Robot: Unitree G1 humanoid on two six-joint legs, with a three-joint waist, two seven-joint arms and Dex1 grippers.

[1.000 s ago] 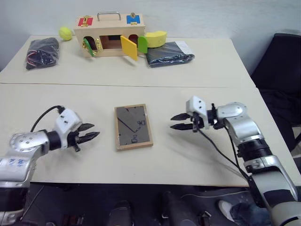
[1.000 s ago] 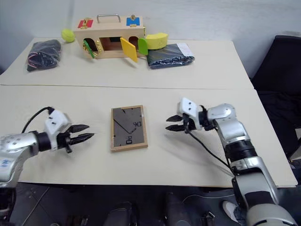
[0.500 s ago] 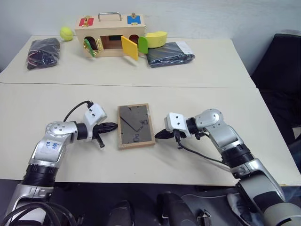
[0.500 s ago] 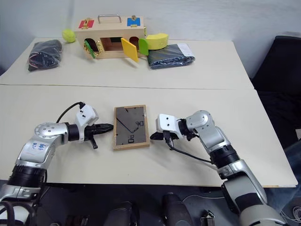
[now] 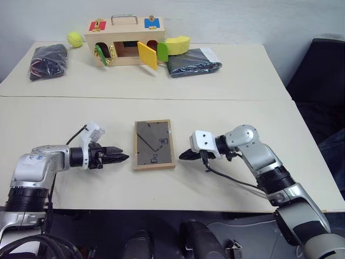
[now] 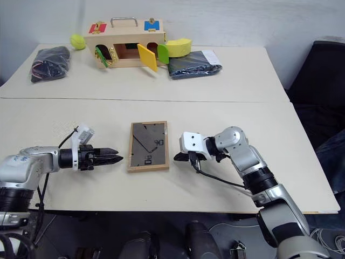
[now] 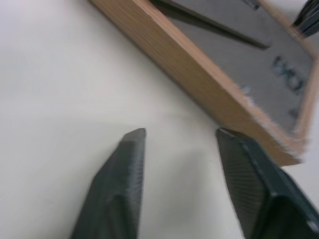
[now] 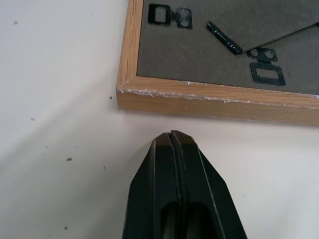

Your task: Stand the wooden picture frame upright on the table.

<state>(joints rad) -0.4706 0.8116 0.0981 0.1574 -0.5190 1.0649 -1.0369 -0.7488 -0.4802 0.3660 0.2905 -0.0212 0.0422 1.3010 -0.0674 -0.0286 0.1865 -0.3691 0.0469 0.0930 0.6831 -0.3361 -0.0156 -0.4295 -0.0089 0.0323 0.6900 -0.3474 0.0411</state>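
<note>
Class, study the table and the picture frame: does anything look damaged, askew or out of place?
The wooden picture frame lies face down on the table, its dark back panel up, not standing. The right wrist view shows its light-wood edge scuffed with whitish chips near one corner. It also lies slightly askew to the table's seam.

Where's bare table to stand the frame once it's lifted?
Bare: the table between the seam and the wooden picture frame, and the near strip below it. Crowded: the far edge around the wooden box, and either side, by left gripper and right gripper.
</note>
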